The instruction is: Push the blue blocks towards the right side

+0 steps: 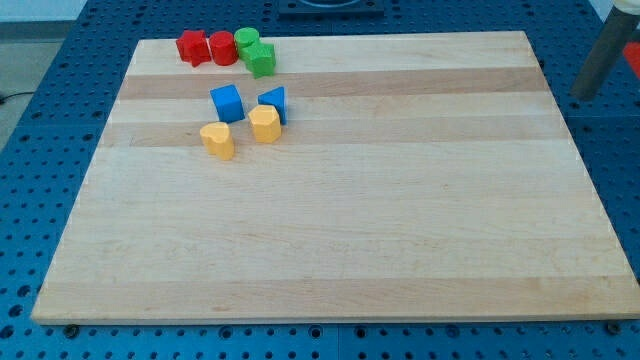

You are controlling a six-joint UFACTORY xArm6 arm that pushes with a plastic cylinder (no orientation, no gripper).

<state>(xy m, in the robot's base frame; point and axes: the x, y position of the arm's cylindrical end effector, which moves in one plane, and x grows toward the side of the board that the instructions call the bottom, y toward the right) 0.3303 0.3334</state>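
Two blue blocks lie in the board's upper left part: a blue cube [227, 102] and, just to its right, a blue triangular block [274, 103]. A yellow hexagonal block [264, 124] touches the blue triangular block from below. A yellow heart-shaped block [217, 140] lies below the blue cube. A blurred grey rod stands at the view's top right. My tip [587, 94] is its lower end, just beyond the board's right edge and far to the right of all the blocks.
At the board's top left a red star-like block [192, 46], a red cylinder [222, 47], a green cylinder [247, 42] and a green star-shaped block [260, 59] sit clustered. The wooden board [350, 250] rests on a blue perforated table [40, 120].
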